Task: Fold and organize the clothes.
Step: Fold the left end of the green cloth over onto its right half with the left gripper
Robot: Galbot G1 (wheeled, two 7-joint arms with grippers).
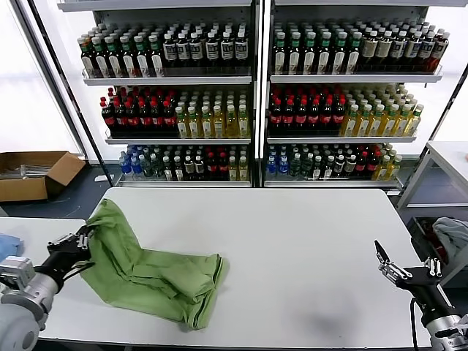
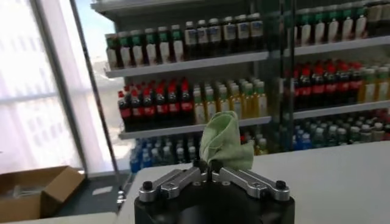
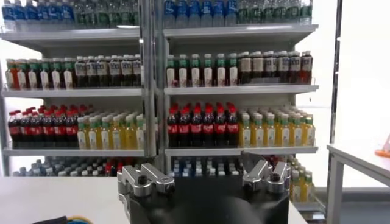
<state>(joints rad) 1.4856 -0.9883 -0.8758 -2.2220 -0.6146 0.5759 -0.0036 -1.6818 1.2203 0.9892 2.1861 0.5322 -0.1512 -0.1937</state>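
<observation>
Left gripper (image 1: 82, 238) clamps polo shirt (image 1: 157, 274); right gripper (image 1: 391, 269) idle, agape.

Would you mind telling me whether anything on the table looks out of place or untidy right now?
Yes: the green polo shirt lies rumpled in an uneven heap at the table's left front, not folded flat. The left gripper has pinched one end, holding it raised. The right gripper waits open at the right front.

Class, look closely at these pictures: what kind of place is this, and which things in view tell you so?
Probably a mock shop or a test room set up like one. Tall shelves hold rows of drink bottles, and a cardboard box sits on the floor, while a green shirt lies on a plain white table.
</observation>
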